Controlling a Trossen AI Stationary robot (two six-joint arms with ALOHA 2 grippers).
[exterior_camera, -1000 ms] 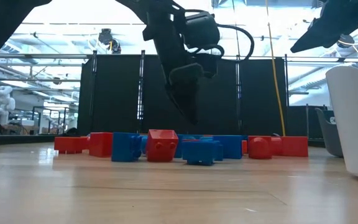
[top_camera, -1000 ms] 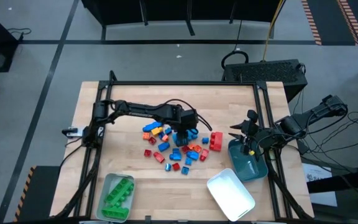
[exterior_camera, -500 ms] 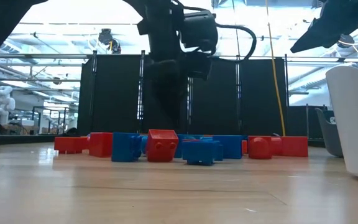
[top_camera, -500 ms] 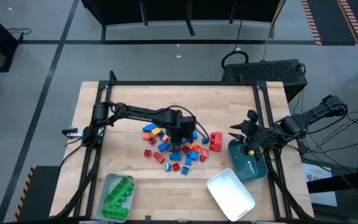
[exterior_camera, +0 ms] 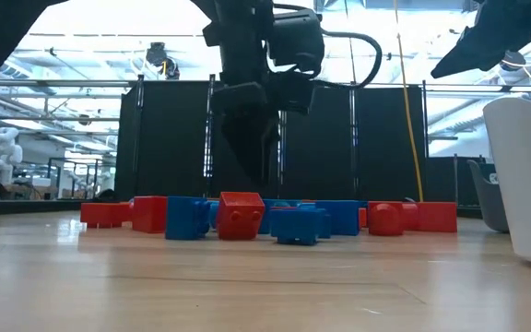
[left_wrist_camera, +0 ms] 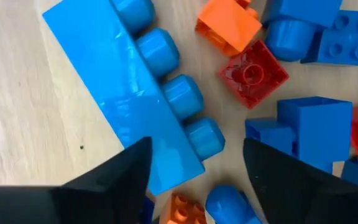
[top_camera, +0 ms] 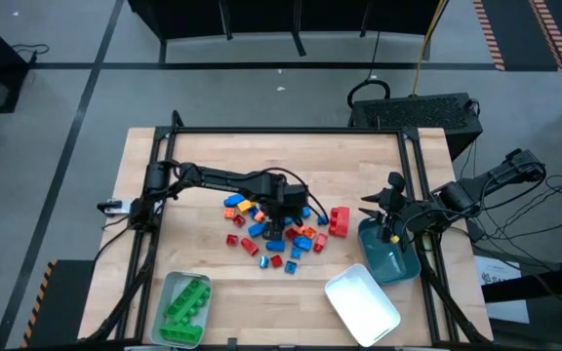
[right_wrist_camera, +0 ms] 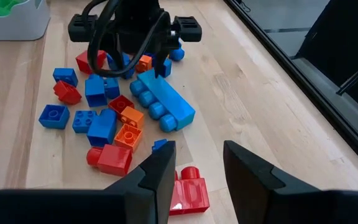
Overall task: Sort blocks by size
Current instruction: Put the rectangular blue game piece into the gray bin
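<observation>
Here, glossy studded blocks [top_camera: 279,237] on woodgrain.

Glossy plastic blocks [left_wrist_camera: 142,87] — studded, smooth — on a matt pale wood table [top_camera: 359,161].

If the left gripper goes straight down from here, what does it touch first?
Probably the long blue brick: the left gripper points down with open fingers astride that brick's end. How high it is above the brick is unclear.

Loose blocks [top_camera: 279,234] heaped mid-table [top_camera: 213,156], left gripper [top_camera: 274,226] directly over the heap. One tray [top_camera: 168,292] with more blocks in it sits at the near left edge. Two other trays [top_camera: 361,304] near right; right gripper [top_camera: 390,222] above the farther one.
</observation>
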